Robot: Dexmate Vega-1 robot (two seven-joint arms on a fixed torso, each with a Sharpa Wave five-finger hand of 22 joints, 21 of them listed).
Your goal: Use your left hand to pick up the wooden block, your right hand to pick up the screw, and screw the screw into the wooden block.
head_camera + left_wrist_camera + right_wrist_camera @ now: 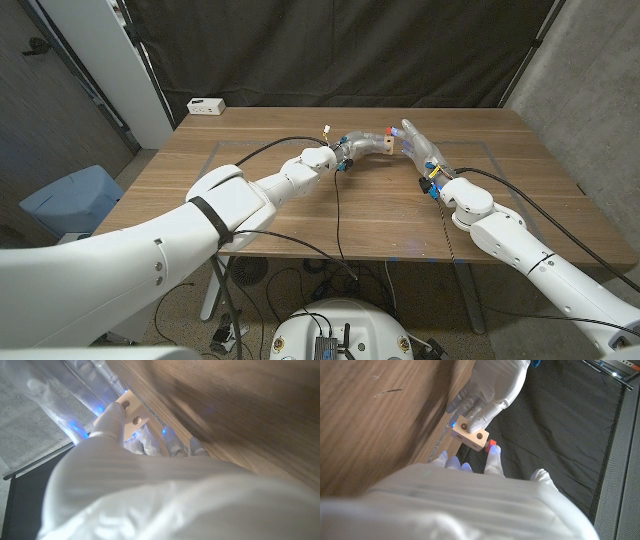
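My left hand (492, 385) grips the block (470, 434) above the table's far middle, my right hand (421, 148) is open next to what looks like the red-headed screw (491, 443) on it, so I should line my fingers squarely on its head before twisting.

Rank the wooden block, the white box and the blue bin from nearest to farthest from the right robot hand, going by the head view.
1. Wooden block: right at the fingers of the right robot hand, over the table's middle.
2. White box: on the table's far left corner.
3. Blue bin: on the floor, past the table's left edge.
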